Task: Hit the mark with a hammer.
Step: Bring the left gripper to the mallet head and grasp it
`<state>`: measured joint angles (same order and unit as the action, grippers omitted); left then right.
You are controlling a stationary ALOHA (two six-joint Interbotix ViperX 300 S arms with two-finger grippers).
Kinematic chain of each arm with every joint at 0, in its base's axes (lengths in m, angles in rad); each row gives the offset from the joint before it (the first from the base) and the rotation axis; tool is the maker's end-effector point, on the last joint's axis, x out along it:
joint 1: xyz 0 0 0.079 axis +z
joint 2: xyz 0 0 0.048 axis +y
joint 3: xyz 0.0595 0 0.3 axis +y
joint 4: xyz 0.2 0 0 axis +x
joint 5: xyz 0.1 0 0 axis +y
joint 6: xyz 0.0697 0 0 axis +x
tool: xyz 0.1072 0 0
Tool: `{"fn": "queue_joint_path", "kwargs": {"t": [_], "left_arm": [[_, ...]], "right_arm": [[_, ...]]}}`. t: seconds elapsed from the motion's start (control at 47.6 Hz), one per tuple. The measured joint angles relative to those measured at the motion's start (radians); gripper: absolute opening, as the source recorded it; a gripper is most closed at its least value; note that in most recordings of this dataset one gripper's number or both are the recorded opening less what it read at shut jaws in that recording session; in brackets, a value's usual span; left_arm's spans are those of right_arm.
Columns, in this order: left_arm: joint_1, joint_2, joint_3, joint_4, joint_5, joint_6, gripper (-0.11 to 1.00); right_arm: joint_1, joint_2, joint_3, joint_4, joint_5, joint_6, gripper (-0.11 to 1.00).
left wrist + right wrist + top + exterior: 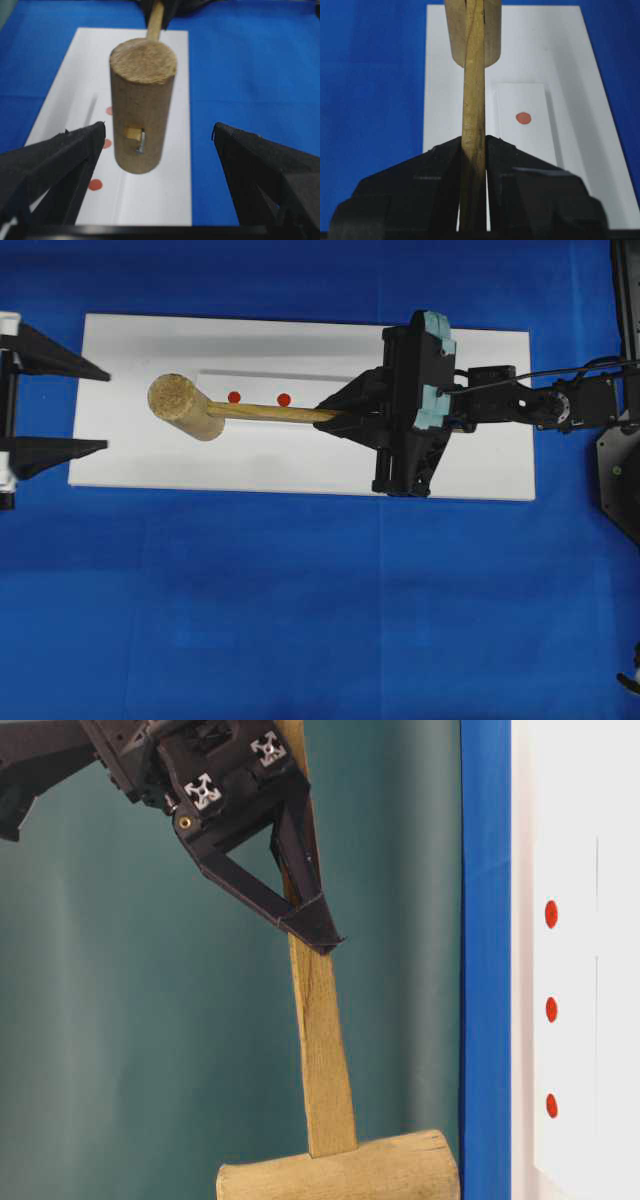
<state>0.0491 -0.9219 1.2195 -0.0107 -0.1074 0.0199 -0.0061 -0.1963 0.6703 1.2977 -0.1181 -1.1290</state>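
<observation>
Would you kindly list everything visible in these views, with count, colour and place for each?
hammer: one, light tan wood, held above the white board, head toward the left of the overhead view, handle running right into the right gripper.
red marks: three show in the table-level view, in a row on the raised strip; only two show from overhead, beside the hammer's handle.
white board: one, white, flat on the cloth, with a raised white strip in its middle.
blue cloth: one, blue, covering the table under the board.
left gripper: one, black, at the board's left edge, open, holding nothing.
right gripper: one, black, over the board's right half, shut on the hammer's handle.
</observation>
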Motion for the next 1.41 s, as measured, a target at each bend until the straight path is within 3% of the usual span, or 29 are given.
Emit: {"fn": "queue_joint_path", "kwargs": {"t": [0.42, 0.714, 0.945, 1.029, 1.176, 1.407], "left_arm": [[0.008, 0.322, -0.063, -0.002, -0.253, 0.000, 0.91], [0.009, 0.483, -0.161, -0.002, -0.279, 0.003, 0.92], [0.009, 0.509, -0.187, -0.002, -0.279, 0.014, 0.91], [0.008, 0.511, -0.187, -0.002, -0.273, 0.014, 0.81], [0.005, 0.509, -0.187, -0.002, -0.265, 0.023, 0.43], [0.002, 0.511, -0.187, 0.000, -0.264, 0.021, 0.44]], "right_arm": [[0.000, 0.002, -0.003, -0.005, 0.002, 0.000, 0.04], [0.017, 0.000, -0.014, -0.025, 0.002, 0.000, 0.04], [0.015, 0.000, -0.014, -0.028, 0.002, 0.000, 0.04], [0.015, 0.000, -0.015, -0.029, 0.002, 0.000, 0.04], [0.014, 0.000, -0.014, -0.032, 0.003, 0.002, 0.04], [0.014, 0.000, -0.014, -0.037, 0.002, 0.002, 0.04]]}}
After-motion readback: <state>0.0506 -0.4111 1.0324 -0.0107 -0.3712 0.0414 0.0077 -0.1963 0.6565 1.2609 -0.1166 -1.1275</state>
